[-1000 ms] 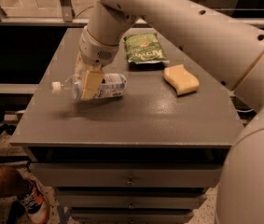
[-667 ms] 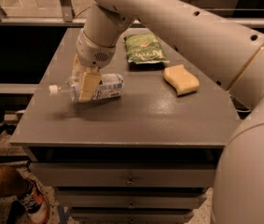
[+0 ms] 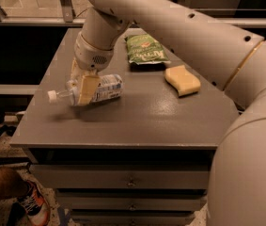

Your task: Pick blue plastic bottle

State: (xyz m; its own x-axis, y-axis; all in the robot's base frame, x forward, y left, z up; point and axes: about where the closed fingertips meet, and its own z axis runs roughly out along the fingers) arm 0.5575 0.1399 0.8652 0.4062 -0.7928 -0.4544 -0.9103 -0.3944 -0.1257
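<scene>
The gripper [image 3: 82, 85] sits left of centre in the frame, over the left part of the table [image 3: 137, 121]. Its jaws are around the bottle [image 3: 107, 87], with one tan pad [image 3: 88, 88] across the near side just behind the neck and the other partly hidden behind. The bottle lies nearly level in that hold. Its label end points right and its cap [image 3: 52, 96] points to the lower left.

Over the last second the change is small but telling. The gripper has begun to loosen its hold and drifted slightly left, and the bottle has gone with it instead of staying put. The cap end now hangs a little lower than it did, so the bottle has tipped a little in the grip (the hold is near the neck, so I'd guess the heavier body is not balanced). A soft shadow lies on the table under the bottle, apart from it, so I judge it is just clear of the surface, though I cannot be sure.

For the task, the jaws are opening and the release appears under way. The main risk is the bottle turning further or slipping between the pads as they open.

The bag [image 3: 145, 50] at upper centre and the sponge [image 3: 183, 80] to its lower right lie well apart from the bottle and have not moved.
</scene>
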